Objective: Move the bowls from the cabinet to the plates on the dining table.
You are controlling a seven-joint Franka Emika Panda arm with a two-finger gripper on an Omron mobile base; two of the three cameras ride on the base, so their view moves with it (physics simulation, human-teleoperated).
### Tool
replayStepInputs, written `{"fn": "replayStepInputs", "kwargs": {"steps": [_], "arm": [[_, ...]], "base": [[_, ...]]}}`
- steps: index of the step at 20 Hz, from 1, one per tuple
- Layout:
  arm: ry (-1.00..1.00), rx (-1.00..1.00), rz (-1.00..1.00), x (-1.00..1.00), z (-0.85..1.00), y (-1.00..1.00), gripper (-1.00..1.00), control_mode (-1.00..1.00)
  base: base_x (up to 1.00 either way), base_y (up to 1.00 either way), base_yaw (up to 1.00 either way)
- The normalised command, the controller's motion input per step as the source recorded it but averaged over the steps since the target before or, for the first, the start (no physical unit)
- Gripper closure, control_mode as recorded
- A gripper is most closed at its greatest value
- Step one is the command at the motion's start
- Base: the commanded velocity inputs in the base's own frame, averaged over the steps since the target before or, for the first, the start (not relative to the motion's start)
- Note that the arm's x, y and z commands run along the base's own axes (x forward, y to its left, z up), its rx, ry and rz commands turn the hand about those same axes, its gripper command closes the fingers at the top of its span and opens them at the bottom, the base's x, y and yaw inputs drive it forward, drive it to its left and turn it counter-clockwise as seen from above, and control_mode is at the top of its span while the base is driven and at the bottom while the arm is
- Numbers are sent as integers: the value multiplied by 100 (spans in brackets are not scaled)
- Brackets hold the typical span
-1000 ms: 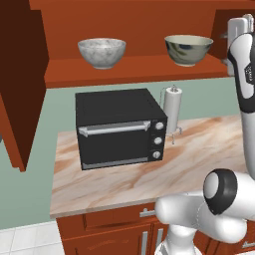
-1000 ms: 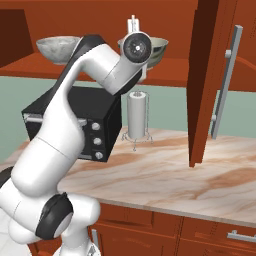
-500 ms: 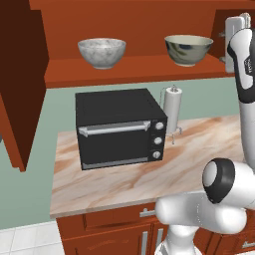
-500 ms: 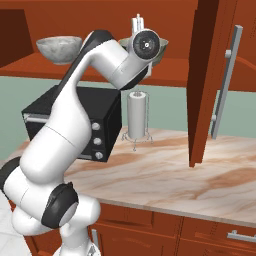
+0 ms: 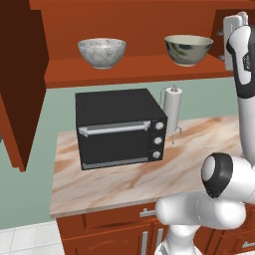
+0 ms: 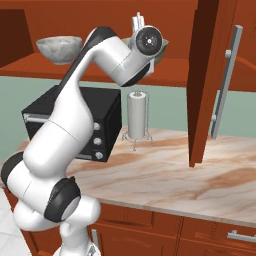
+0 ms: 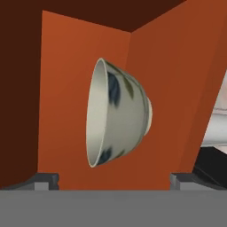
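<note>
Two bowls: both stand upright on the shelf of the open cabinet (image 5: pixel 134 67), well apart from each other.
Marble bowl (image 5: pixel 101 52): speckled white-grey, far to the left of the pincer, above the oven's left half.
Black oven (image 5: pixel 119 127): on the marble counter (image 5: pixel 124 182), below and left of the pincer.
Paper-towel holder (image 5: pixel 174 110): upright just right of the oven, under the pincer's level.
Grey bowl (image 5: pixel 188 49): cream inside, pale outside with a dark blue-green leaf pattern; just left of the pincer, not touching it. In the hand view it (image 7: pixel 119 119) sits straight ahead, rolled sideways by the camera, centred between the two tips.
Pincer (image 5: pixel 233 37): raised to shelf height at the cabinet's right end, spread wide, nothing between its tips.
Cabinet door (image 6: pixel 212 80): swung open to the right of the pincer, grey bar handle (image 6: pixel 226 82) on its face.
</note>
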Motion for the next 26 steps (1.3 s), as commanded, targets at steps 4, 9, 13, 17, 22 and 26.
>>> {"fn": "replayStepInputs", "kwargs": {"steps": [4, 9, 13, 17, 22, 26], "arm": [[0, -5, 1, 8, 0, 0, -100, -100], [3, -6, 0, 3, -7, 0, -100, -100], [4, -4, 1, 7, -10, 0, -100, -100], [0, 0, 1, 25, -1, 0, -100, -100], [0, 0, 0, 26, -8, 0, -100, -100], [0, 0, 0, 24, -8, 0, -100, -100]], "base": [[0, 0, 0], [0, 0, 0], [0, 0, 0], [0, 0, 0], [0, 0, 0], [0, 0, 0]]}}
